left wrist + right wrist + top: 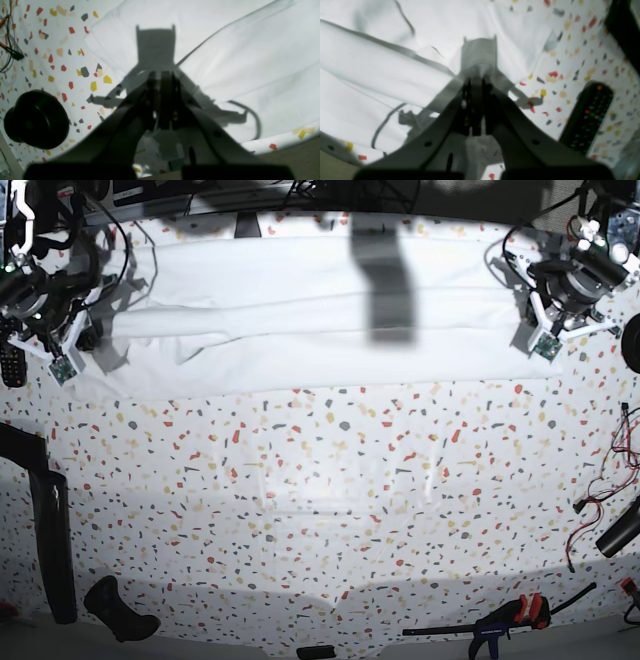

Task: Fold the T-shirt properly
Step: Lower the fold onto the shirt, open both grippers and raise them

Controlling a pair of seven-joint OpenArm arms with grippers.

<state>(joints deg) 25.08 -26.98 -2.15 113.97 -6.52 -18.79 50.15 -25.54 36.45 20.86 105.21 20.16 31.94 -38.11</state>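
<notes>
The T-shirt is a wide white band of cloth lying flat across the far part of the speckled table. My left gripper hovers over the shirt's edge with its jaws together and casts a sharp shadow on the cloth; in the base view it is at the right end. My right gripper is likewise shut above the other edge of the shirt, at the left end in the base view. No cloth shows between either pair of fingertips.
A black round object sits on the table beside the left arm, with loose cables beyond it. A black remote control lies beside the right arm. Near the front edge are a clamp, more cables and black objects.
</notes>
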